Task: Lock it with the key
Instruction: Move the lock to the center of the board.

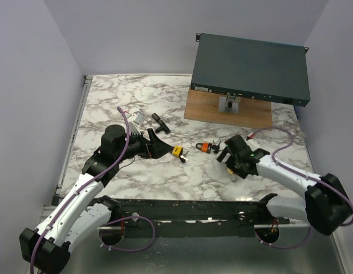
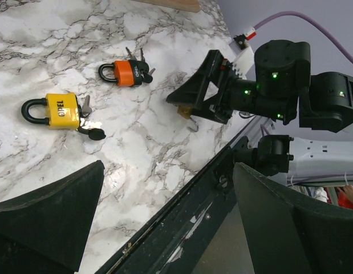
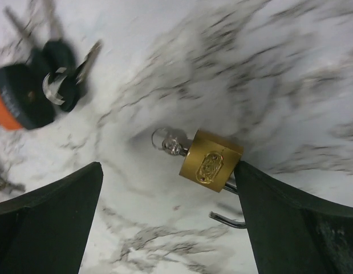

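While the right gripper [image 3: 167, 168] hung low over the white, grey-veined marble tabletop [image 3: 290, 68], its two black fingers stood spread wide, grasping nothing. Between them lay the small square brass padlock [image 3: 210, 166], close against one finger, with a silver key [image 3: 174, 146] stuck in its base and its steel shackle [image 3: 227, 219] seemingly swung open. The left gripper [image 2: 167, 165] was likewise splayed and empty, hovering near a yellow padlock [image 2: 61, 111] and an orange-bodied padlock [image 2: 129, 72].

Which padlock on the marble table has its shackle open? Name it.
The small brass padlock: its shackle is swung out of the body. The yellow padlock and the orange padlock both have closed shackles.
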Tool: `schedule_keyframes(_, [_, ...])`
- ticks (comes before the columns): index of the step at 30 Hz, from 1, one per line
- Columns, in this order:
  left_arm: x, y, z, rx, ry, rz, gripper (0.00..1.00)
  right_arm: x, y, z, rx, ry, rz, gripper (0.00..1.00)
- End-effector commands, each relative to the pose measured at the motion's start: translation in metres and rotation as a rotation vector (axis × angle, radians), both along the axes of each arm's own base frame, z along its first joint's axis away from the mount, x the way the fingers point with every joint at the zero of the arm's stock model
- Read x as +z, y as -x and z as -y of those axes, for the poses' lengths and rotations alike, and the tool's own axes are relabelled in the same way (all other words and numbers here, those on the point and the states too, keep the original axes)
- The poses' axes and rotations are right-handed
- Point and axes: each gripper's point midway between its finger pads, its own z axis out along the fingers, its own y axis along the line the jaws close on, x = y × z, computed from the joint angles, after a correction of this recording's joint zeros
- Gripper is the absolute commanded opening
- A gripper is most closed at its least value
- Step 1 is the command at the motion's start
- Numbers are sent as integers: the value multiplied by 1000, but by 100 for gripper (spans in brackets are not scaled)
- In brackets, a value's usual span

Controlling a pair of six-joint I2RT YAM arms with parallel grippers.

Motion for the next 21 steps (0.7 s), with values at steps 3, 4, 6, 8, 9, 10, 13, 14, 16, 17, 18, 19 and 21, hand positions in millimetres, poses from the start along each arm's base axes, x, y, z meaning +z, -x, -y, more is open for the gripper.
schedule_keyframes(3, [2, 6, -1, -22, 1, 10, 93, -12, -5, -77, 74, -43, -43, 100])
schedule_keyframes(4, [3, 6, -1, -19, 0, 11, 93, -14, -6, -82, 89, -34, -51, 100])
schedule_keyframes(6, [3, 7, -3, -15, -5, 14, 93, -10, -8, -86, 103, -28, -40, 100])
schedule_keyframes(8, [5, 8, -5, -10, -9, 22, 93, 1, -11, -81, 106, -15, -6, 100])
schedule_keyframes(9, [5, 9, -6, -9, -10, 22, 93, 8, -12, -77, 108, -3, 13, 100])
schedule_keyframes(10, [5, 9, -6, -9, -10, 20, 93, 15, -12, -73, 108, 5, 32, 100])
schedule_keyframes(13, [5, 10, -5, -14, -3, 14, 93, 21, -2, -58, 111, 30, 39, 99])
schedule_keyframes(14, [5, 10, -5, -15, 0, 13, 93, 19, 3, -55, 125, 33, 31, 96])
schedule_keyframes(16, [5, 11, -4, -17, 3, 12, 93, 11, 12, -56, 158, 15, 14, 87])
schedule_keyframes(17, [6, 11, -4, -18, 3, 12, 93, 6, 16, -57, 166, 1, 0, 83])
schedule_keyframes(18, [6, 11, -4, -19, 3, 12, 93, 0, 21, -57, 176, -3, -15, 78])
schedule_keyframes(19, [7, 11, -4, -19, 4, 13, 93, -3, 25, -57, 181, 4, -25, 72])
schedule_keyframes(21, [7, 12, -4, -19, 5, 12, 93, -6, 30, -59, 195, 25, -30, 57])
